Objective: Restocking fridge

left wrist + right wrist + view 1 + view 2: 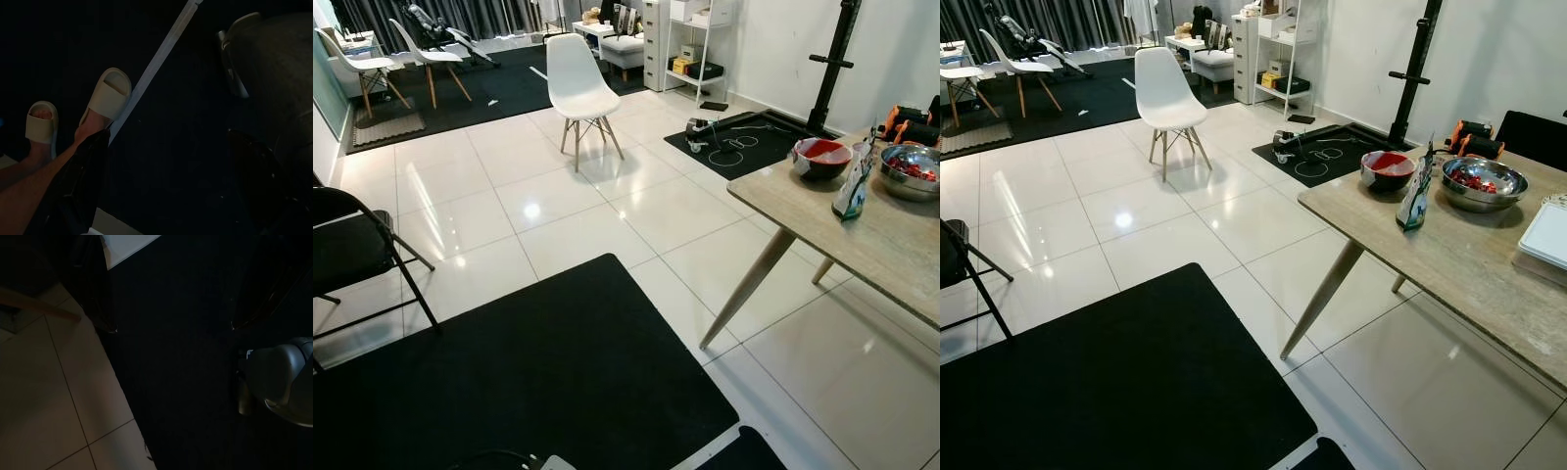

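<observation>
Approach stage, judged: both arms hang idle over the black floor mat (558, 382), finger state indeterminable; stock, including a steel bowl of red items (1484, 183), sits on the wood-topped table (1469, 264), next requiring walking there

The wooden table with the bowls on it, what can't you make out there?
- Wooden table: far end cut off by the right edge in both eye views.
- Steel bowl: red contents too small to identify.
- Upright printed pouch: label too small to read.
- White tray: cut by the right edge.
</observation>
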Available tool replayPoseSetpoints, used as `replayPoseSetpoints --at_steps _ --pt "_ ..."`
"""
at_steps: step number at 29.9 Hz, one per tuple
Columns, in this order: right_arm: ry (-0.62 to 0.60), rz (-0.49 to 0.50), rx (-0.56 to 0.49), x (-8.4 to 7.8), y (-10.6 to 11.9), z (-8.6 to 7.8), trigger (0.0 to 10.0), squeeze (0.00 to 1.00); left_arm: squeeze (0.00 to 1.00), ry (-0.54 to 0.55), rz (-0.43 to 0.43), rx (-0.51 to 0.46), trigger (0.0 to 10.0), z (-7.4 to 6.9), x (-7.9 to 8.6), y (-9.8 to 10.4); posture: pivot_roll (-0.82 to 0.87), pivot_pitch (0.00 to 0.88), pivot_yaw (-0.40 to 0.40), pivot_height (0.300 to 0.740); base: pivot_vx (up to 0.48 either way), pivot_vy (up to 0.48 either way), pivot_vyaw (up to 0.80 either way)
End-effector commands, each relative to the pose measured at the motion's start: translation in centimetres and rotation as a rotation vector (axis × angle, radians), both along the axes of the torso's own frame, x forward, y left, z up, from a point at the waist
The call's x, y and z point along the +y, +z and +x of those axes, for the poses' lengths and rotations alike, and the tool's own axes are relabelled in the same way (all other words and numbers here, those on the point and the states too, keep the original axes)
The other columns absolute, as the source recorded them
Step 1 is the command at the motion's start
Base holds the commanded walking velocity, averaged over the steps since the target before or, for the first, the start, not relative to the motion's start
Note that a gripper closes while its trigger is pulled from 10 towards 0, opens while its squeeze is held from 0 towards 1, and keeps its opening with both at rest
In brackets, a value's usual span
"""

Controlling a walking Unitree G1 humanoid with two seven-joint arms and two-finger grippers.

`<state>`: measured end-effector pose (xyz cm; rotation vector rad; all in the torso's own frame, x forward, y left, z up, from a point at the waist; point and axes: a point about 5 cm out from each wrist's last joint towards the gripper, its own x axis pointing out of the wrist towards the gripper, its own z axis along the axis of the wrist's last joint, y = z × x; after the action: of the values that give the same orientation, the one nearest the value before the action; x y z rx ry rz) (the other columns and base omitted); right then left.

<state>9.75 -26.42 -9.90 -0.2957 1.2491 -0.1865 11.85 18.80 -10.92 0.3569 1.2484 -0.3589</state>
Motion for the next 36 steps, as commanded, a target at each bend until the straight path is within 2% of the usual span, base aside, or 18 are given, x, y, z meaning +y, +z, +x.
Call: replayPoseSetpoints --at_steps 1,9,24,34,36 --pt "0.007 0.003 -0.014 0.15 0.08 0.49 10.0 0.00 0.00 -0.020 0.010 0.022 10.0 -0.52 0.42 -0.09 -0.03 0.000 0.028 0.740 0.281 0.000 0.00" --pt "0.004 0.010 -0.003 0.34 -0.06 0.21 10.0 0.00 0.00 -0.032 0.020 0.034 10.0 -0.94 0.71 -0.17 -0.04 0.000 0.028 0.740 0.292 0.000 0.00" --pt "0.001 -0.002 -0.012 -0.27 0.20 0.45 10.0 0.00 0.00 -0.054 0.003 0.022 10.0 -0.41 0.21 -0.07 -0.05 0.000 0.027 0.740 0.300 0.000 0.00" --pt "-0.010 0.009 0.001 -0.22 0.10 0.15 10.0 0.00 0.00 -0.057 0.009 0.030 10.0 -0.58 0.33 -0.11 -0.05 0.000 0.027 0.740 0.304 0.000 -0.70" --pt "-0.004 0.005 -0.008 -0.20 0.13 0.27 10.0 0.00 0.00 -0.056 0.011 0.029 10.0 -0.55 0.38 -0.09 -0.05 0.000 0.028 0.740 0.308 0.000 0.00"
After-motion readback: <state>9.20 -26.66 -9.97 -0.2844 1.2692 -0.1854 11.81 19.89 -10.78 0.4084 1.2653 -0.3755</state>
